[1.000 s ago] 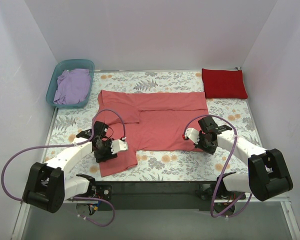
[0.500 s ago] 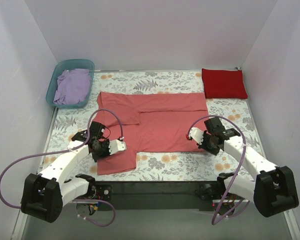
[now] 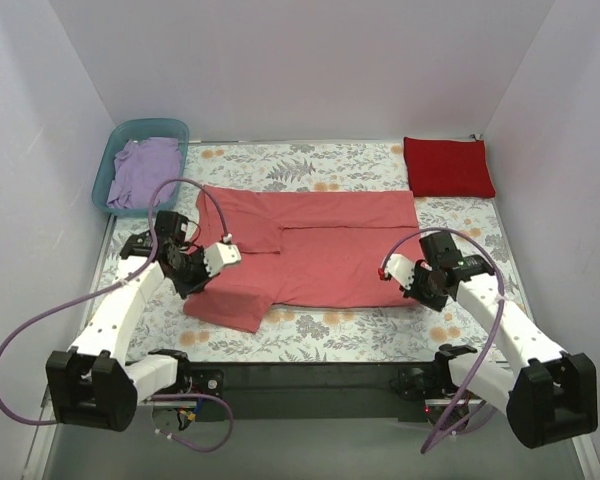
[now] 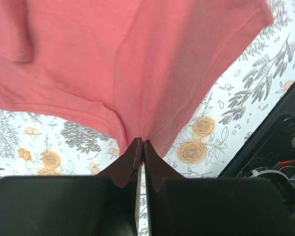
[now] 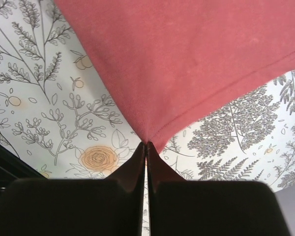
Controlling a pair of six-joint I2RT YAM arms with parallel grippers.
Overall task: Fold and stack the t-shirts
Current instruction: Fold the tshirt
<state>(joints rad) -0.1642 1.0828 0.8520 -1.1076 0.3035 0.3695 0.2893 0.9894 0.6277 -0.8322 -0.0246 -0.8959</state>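
Was mid-fold: salmon-pink t-shirt (image 3: 330, 245) near edge pinched tight in left tool (image 4: 140, 143), right tool (image 5: 146, 144). Needed synced carry forward next.

salmon shirt (image 3: 320, 245) spread, red shirt (image 3: 448, 167) folded, lavender shirt (image 3: 143, 172) bunched

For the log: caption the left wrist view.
Left gripper pinches the salmon-pink t-shirt above the floral cloth.

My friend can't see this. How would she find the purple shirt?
Find the floral cloth and go to its far left corner, where a teal tub sits. The purple shirt lies crumpled inside it. The salmon-pink shirt is spread mid-cloth, and the deep red shirt is folded at the far right.
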